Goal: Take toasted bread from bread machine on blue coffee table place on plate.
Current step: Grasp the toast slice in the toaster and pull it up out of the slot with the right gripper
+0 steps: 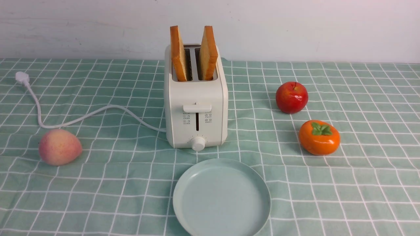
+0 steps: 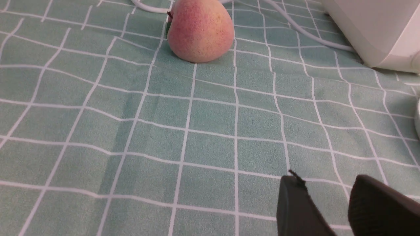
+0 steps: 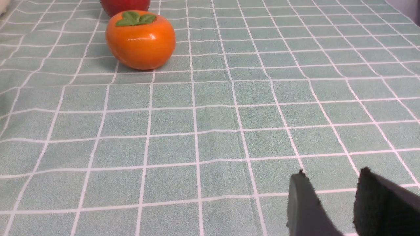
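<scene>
While neither arm is showing in the front view, we are finding the left gripper [image 2: 328, 183] hanging low over the blue coffee table [image 2: 131, 137], left of the bread machine [image 1: 196, 105] and nearer the robot, with its jaws standing apart and nothing between them. Further left of the bread machine a peach [image 1: 60, 147] is lying, and the power cord [image 1: 95, 113] is trailing from the machine's left side past it. We are judging that an arm sweeping in low from that side could be snagging the cord and dragging the machine.

Both slices of toasted bread [image 1: 178, 54] are standing in the bread machine's slots, each leaning outward and rising well proud of the top. We are expecting trouble if a slice is being pinched at its thin upper edge or pulled off-vertical: it could be crumbling, slipping, or jamming and tipping the machine. The plate [image 1: 221, 200] is sitting bare just in front of the bread machine; an off-centre release could be leaving a slice across the rim.

Right of the bread machine an apple [image 1: 291, 97] and a persimmon [image 1: 319, 137] are sitting, liable to be knocked. The right gripper [image 3: 333, 175] is hovering right of the machine, likewise parted and holding nothing.
</scene>
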Robot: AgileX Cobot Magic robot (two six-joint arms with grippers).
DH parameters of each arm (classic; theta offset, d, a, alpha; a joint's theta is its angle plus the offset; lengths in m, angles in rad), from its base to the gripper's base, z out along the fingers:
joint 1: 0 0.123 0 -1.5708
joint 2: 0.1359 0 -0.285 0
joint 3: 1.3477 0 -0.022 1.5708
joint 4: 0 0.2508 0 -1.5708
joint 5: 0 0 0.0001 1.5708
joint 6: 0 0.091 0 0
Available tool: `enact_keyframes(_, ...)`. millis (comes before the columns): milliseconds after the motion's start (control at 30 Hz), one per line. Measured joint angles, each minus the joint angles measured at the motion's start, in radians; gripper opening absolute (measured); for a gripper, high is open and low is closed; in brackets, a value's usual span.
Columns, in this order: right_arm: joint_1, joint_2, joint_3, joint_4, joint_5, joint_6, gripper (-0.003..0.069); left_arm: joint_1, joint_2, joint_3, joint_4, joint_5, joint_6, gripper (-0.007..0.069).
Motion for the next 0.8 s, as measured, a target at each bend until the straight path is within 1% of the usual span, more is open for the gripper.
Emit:
enact_keyframes(333,0.0,0.0,0.001,0.0,-0.012,0.0,0.024,0.0,0.0,0.0,0.0,-0.015,0.0,0.0237)
enact_keyframes(600,0.0,0.0,0.01,0.0,-0.123,0.0,0.024,0.0,0.0,0.0,0.002,-0.079,0.0,0.0237)
enact_keyframes(667,0.0,0.0,0.01,0.0,-0.188,0.0,0.024,0.0,0.0,0.0,0.002,-0.136,0.0,0.0237)
enact_keyframes(700,0.0,0.0,0.01,0.0,-0.193,0.0,0.024,0.0,0.0,0.0,0.002,-0.141,0.0,0.0237)
enact_keyframes(800,0.0,0.0,0.01,0.0,-0.263,0.0,0.024,0.0,0.0,0.0,0.004,-0.258,0.0,0.0237)
